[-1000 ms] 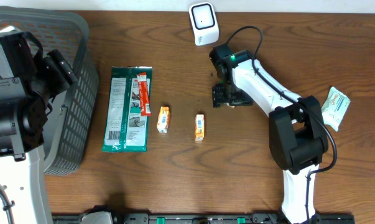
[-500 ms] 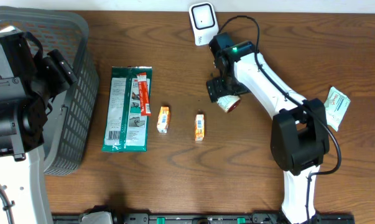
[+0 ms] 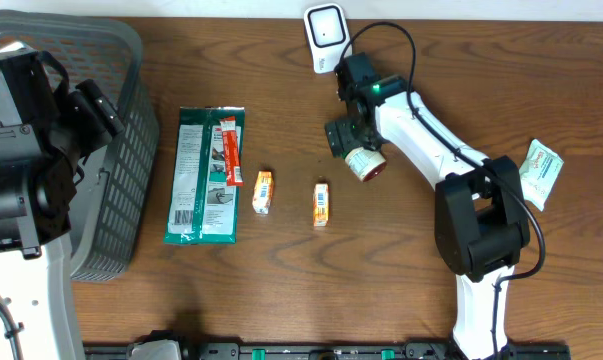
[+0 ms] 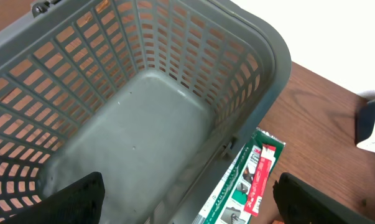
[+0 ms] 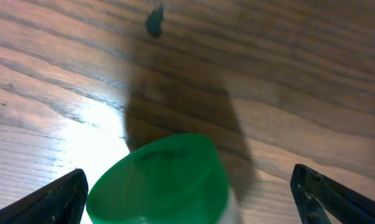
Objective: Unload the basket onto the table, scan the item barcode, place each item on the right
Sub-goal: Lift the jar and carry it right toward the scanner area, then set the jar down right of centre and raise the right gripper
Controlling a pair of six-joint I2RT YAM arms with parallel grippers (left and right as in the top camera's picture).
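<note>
A small white bottle with a green cap lies on the wooden table, its red-ringed base pointing to the front right in the overhead view. My right gripper hovers at its cap end, open. The cap sits between the two black fingertips with a gap on each side. The white barcode scanner stands at the back edge, just behind the right arm. My left gripper hangs open over the grey basket, holding nothing.
A green packet with a red stick on it lies beside the basket. Two small orange boxes sit mid-table. A pale green sachet lies at the far right.
The right gripper opened fully and drew back toward the scanner, leaving the bottle uncovered on the table. The left arm has not moved.
</note>
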